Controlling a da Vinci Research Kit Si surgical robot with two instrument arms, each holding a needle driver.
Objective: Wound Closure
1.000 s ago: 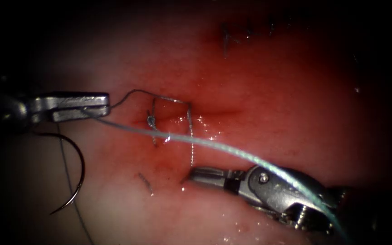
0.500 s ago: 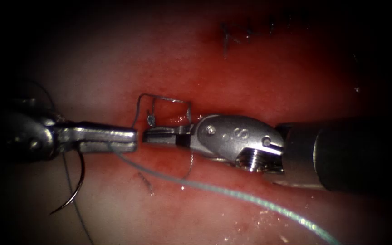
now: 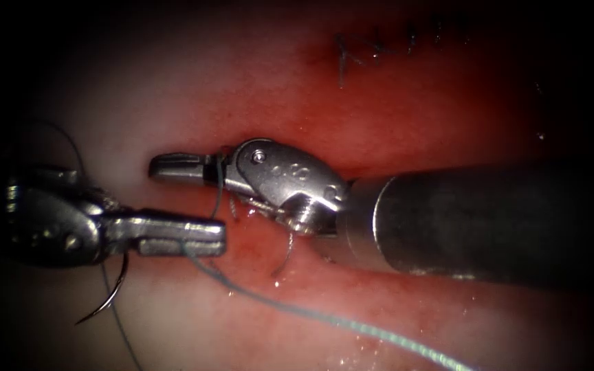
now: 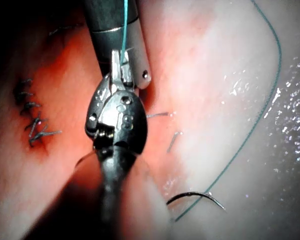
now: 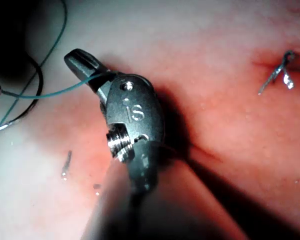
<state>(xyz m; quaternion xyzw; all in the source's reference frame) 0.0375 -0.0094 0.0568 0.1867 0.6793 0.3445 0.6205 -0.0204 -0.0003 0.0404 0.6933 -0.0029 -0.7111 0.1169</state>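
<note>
Left gripper (image 3: 197,233): I hold it closed on the thread (image 3: 324,320) just beside the left end of the cut (image 3: 352,172), so that the teal strand runs from its jaws down and to the right across the tissue (image 3: 194,89) rather than lying slack. Right gripper (image 3: 173,167): it reaches in from the right, over the cut, with its tip above and just beside my left tool; the jaws look closed, and a strand crosses them near their base, though I cannot tell whether it is clamped or merely draped there. The needle (image 3: 111,292) is held by neither tool. It lies free on the pale tissue left of the cut, below the left gripper, out of the tissue, with thread trailing beside it. Around the site: stitches of thread (image 3: 283,251) lie across the cut under the right wrist, their lower parts showing below it, and a finished row of stitches (image 3: 379,49) sits well apart at the top. The right tool's shaft (image 3: 476,220) covers much of the cut, and red fluid (image 3: 393,117) stains the tissue.
</note>
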